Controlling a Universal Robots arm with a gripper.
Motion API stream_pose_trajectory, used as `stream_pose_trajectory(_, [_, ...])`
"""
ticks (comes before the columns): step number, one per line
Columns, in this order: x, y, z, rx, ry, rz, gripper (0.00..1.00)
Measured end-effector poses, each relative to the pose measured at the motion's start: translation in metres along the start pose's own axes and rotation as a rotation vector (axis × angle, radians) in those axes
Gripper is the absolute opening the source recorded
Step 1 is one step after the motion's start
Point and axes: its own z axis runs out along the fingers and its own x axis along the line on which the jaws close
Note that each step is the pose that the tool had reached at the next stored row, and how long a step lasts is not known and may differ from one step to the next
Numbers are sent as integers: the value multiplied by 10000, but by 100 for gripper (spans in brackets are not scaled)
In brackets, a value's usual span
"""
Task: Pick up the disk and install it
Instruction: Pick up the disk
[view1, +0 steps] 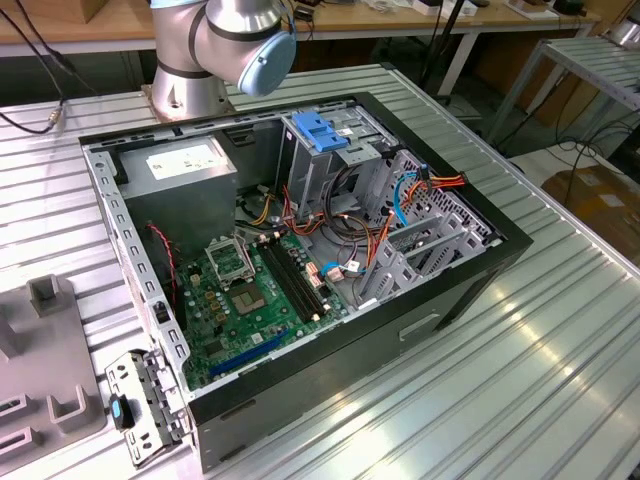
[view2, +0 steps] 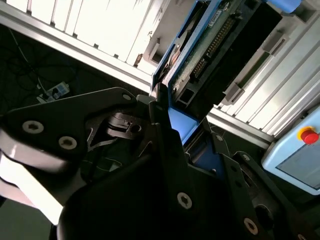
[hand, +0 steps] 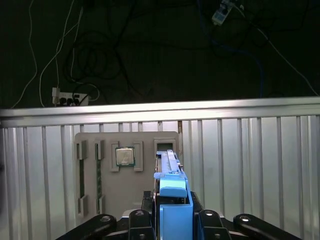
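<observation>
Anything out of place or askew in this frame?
Nothing looks spilled or damaged. A metal bracket with a blue clip sticks out beyond one corner of the open computer case. The hand holds the disk.

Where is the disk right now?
In the first wrist view the disk sits clamped in the gripper, up over the ribbed metal table, with the grey tray holding a chip beyond it.

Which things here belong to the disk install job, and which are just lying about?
Job: the disk, held in the hand; drive cage in the computer case.
Lying about: power supply, processor chip on the grey tray.
</observation>
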Motion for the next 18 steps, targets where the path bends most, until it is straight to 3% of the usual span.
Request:
stream_pose_trajectory(9, [5,-1,-125,-22,1,-1,37])
stream_pose_trajectory(18, [12,-1,-309,-56,3,-3,37])
